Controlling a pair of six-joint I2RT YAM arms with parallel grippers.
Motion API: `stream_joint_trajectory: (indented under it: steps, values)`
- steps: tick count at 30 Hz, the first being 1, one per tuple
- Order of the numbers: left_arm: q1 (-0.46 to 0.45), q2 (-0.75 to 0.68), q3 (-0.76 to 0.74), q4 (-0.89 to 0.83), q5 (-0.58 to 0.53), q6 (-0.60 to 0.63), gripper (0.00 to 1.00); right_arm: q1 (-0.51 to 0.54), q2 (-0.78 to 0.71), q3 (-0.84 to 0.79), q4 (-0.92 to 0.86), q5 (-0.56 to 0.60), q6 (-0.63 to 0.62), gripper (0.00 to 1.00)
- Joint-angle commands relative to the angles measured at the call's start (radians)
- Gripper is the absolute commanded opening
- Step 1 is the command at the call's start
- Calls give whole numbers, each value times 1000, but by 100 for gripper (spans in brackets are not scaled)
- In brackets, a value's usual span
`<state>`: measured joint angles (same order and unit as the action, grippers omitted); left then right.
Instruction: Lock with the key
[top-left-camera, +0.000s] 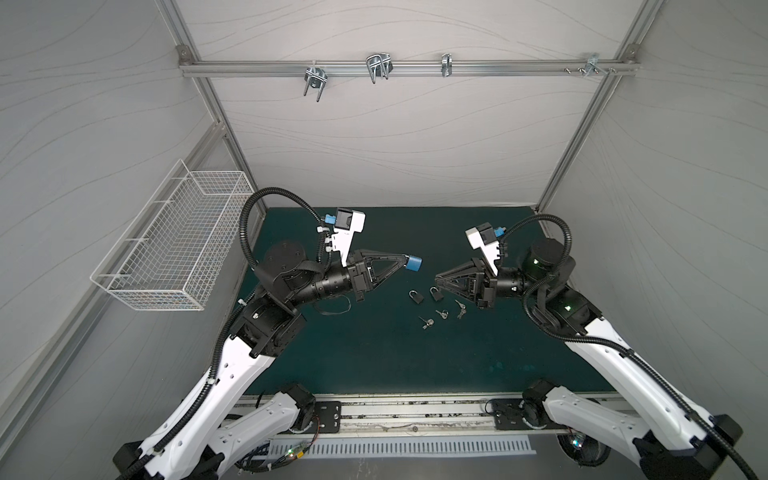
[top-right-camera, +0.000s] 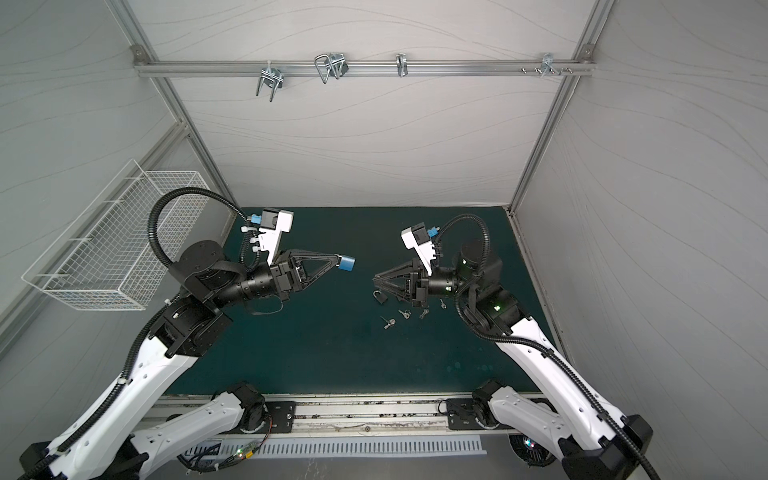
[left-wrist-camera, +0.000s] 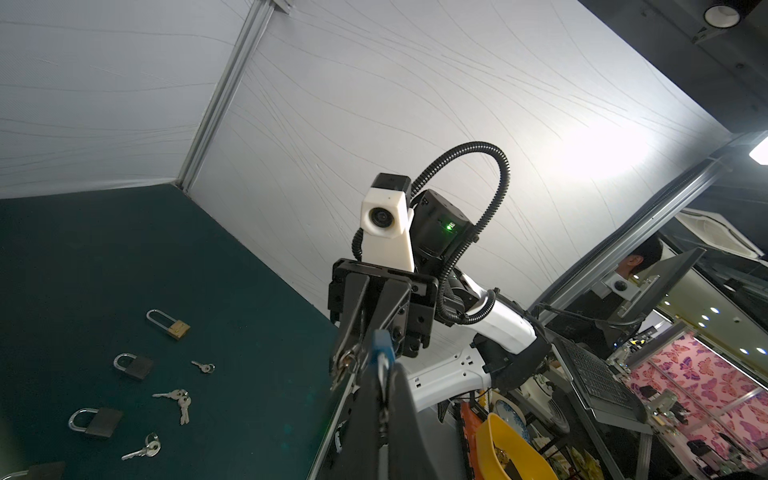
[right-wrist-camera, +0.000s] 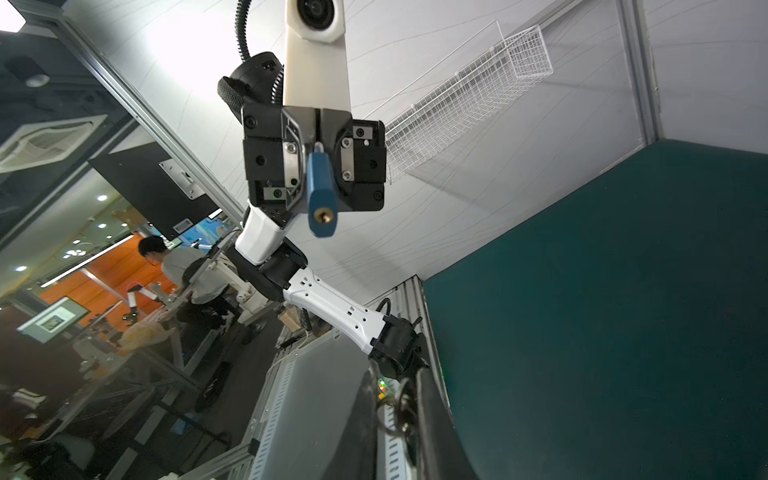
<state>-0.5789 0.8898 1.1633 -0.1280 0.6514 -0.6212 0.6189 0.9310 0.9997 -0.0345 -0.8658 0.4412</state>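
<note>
Loose keys (top-left-camera: 427, 321), spare padlocks (top-left-camera: 416, 296) lying on mat (top-left-camera: 374, 353), unused. Above them, right gripper (top-left-camera: 437, 278) clenched on key (left-wrist-camera: 345, 362), facing lock. Left gripper (top-left-camera: 404, 259) pinches blue padlock (top-left-camera: 414, 263), likely by shackle. Keyhole (right-wrist-camera: 322, 215) turned toward key for insertion. Gap not yet closed.
</note>
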Motion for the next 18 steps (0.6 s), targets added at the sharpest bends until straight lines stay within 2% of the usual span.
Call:
stream_joint_trajectory:
  steps: [1, 5, 9, 14, 18]
  values:
    - [9, 5, 38, -88, -93, 39, 0, 20, 4, 18, -236, 149, -181, 0]
    - [17, 57, 35, -313, -253, 76, 0, 121, 37, -3, -392, 383, -305, 0]
    - [40, 110, -13, -453, -389, 49, 0, 195, 109, -65, -421, 515, -326, 0]
    - [181, 111, -210, -410, -328, -76, 0, 251, 238, -127, -359, 593, -301, 0]
    - [282, 85, -341, -363, -277, -130, 0, 293, 393, -130, -320, 607, -290, 0]
